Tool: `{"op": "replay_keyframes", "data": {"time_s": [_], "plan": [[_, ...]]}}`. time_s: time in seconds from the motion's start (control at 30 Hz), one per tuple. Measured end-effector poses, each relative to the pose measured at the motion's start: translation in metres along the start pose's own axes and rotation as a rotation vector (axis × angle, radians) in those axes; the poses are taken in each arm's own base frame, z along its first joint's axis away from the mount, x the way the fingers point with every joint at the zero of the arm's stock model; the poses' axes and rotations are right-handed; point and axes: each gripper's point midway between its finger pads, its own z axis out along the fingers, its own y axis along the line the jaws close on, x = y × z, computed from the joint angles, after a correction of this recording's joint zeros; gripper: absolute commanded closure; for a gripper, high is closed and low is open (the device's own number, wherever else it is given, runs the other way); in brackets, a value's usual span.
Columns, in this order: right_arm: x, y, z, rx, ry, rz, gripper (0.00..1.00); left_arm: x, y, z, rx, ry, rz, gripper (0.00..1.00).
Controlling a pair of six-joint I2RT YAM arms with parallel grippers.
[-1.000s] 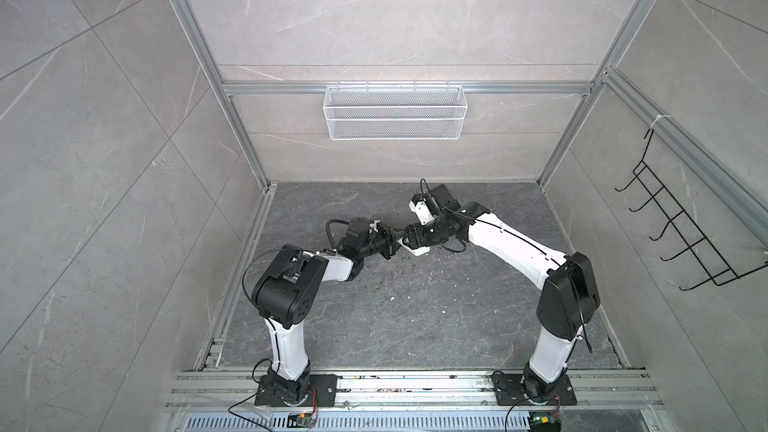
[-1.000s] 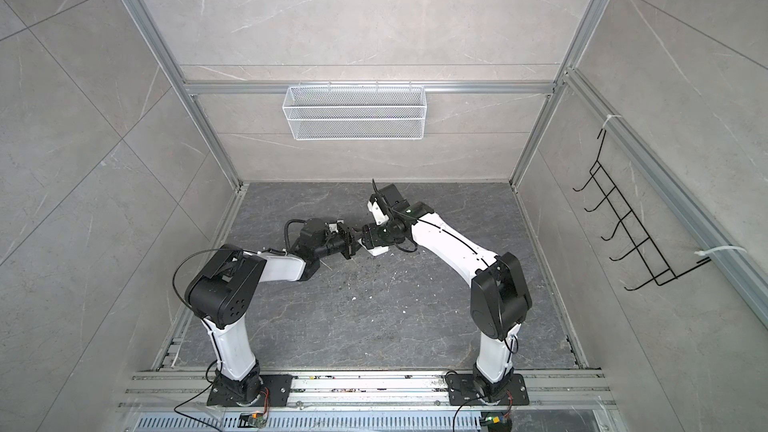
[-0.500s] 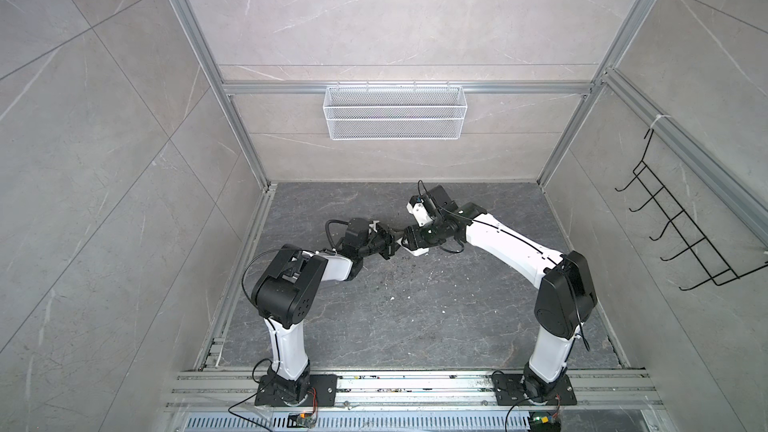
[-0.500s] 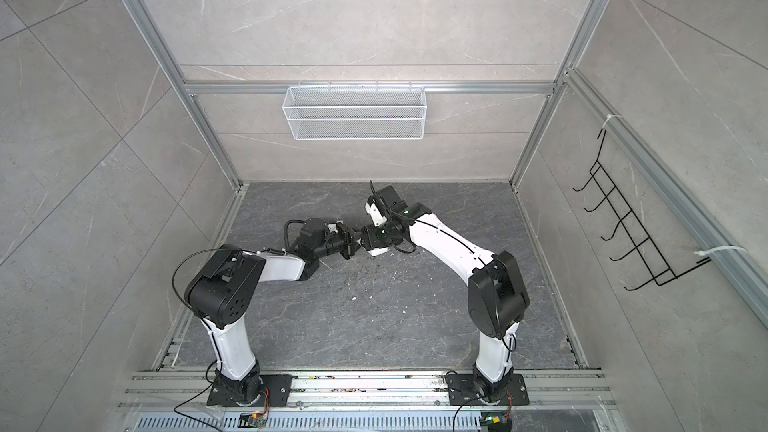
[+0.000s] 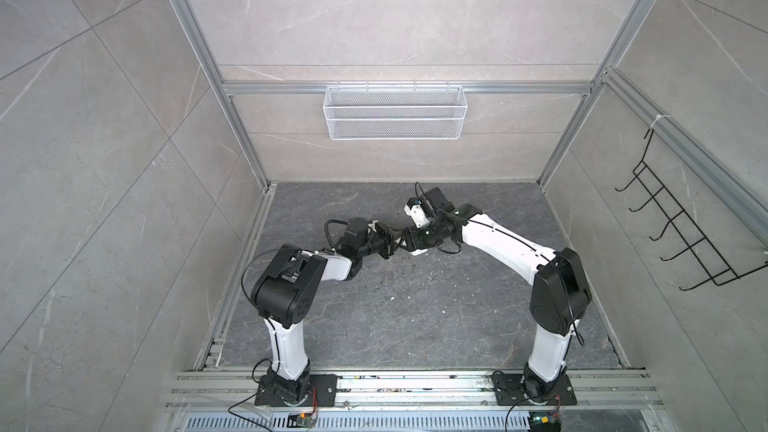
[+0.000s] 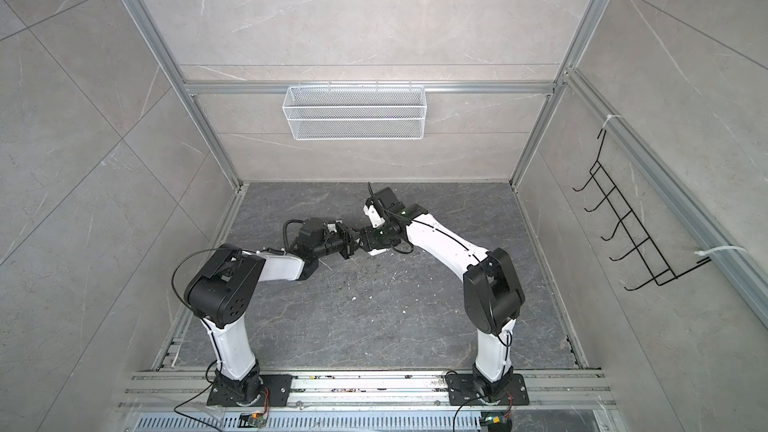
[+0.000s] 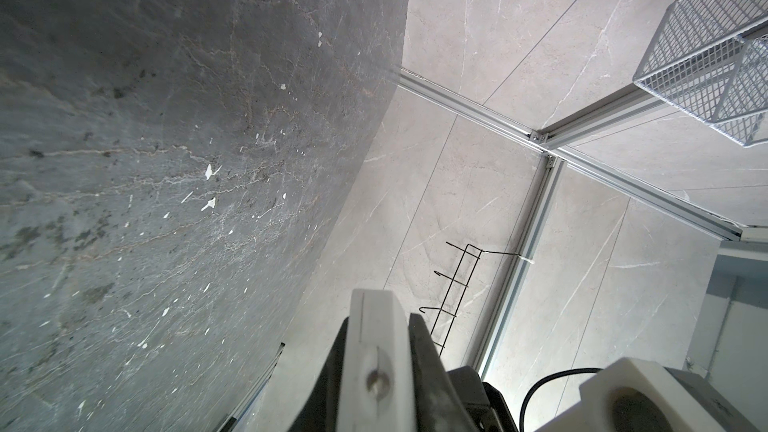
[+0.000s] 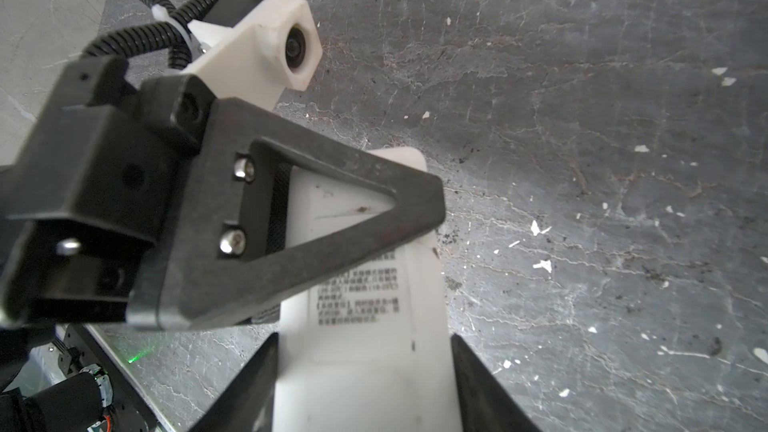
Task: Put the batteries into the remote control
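The white remote control [image 8: 365,347] is held off the dark floor, plain back with small print facing the right wrist camera. My left gripper [image 7: 376,326] is shut on its flat faces; one black triangular finger [image 8: 332,222] lies across its back, and in the left wrist view it shows edge-on between both fingers. My right gripper [image 8: 365,336] straddles the remote's width, one finger touching a side edge and the other a sliver off. In both top views the left gripper [image 5: 390,243] and right gripper [image 5: 405,241] meet mid-floor. The batteries are out of view.
A white wire basket [image 5: 394,112] hangs on the back wall and a black hook rack [image 5: 681,234] on the right wall. Small white flecks [image 8: 540,226] dot the grey stone floor. The left wrist camera housing [image 8: 286,43] sits close to the right gripper.
The right arm has edged left toward the left gripper, and its jaws have narrowed around the remote. The left gripper has held its place, still shut on the remote.
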Motion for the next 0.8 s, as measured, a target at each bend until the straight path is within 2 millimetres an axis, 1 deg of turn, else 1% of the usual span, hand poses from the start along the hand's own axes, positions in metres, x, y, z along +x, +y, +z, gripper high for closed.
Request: {"op": "replay_keyframes", "data": {"time_s": [0.07,0.1,0.13,0.17,0.23,0.33,0.37,0.43,0.47,0.53,0.63,0.73,0.8], "plan": [[0.0,0.001,0.0,-0.004,0.0,0.001,0.51,0.0,0.001,-0.001,-0.003,0.003,0.001,0.96],[0.0,0.001,0.0,-0.004,0.0,0.001,0.52,0.0,0.001,-0.001,-0.006,0.004,0.003,0.93],[0.0,0.001,0.0,-0.004,0.002,0.001,0.53,0.0,0.002,-0.001,-0.011,0.006,0.005,0.88],[0.001,0.001,0.0,-0.005,0.003,0.003,0.54,0.0,0.002,-0.001,-0.018,0.006,0.012,0.78],[0.0,0.003,0.001,-0.013,-0.001,0.006,0.56,0.0,0.001,-0.003,-0.036,0.001,0.031,0.52],[-0.001,0.004,0.004,-0.02,-0.014,0.015,0.58,0.001,-0.003,-0.011,-0.067,-0.019,0.066,0.31],[0.001,0.003,0.006,-0.022,-0.015,0.024,0.59,0.001,-0.007,-0.015,-0.072,-0.028,0.089,0.16],[0.006,0.001,0.009,-0.027,-0.013,0.047,0.6,0.001,-0.017,-0.025,-0.074,-0.063,0.122,0.01],[0.01,0.0,0.011,-0.034,-0.012,0.062,0.6,-0.001,-0.024,-0.032,-0.073,-0.087,0.139,0.0],[0.01,0.002,0.01,-0.063,-0.035,0.089,0.6,-0.006,-0.029,-0.047,-0.079,-0.136,0.158,0.0],[0.011,-0.005,0.004,-0.095,-0.061,0.163,0.6,-0.019,-0.036,-0.078,-0.064,-0.226,0.209,0.0],[0.006,-0.013,0.0,-0.158,-0.106,0.267,0.6,-0.033,-0.039,-0.111,-0.057,-0.342,0.262,0.0],[0.002,-0.016,-0.001,-0.221,-0.14,0.344,0.6,-0.035,-0.043,-0.13,-0.046,-0.407,0.311,0.0]]}}
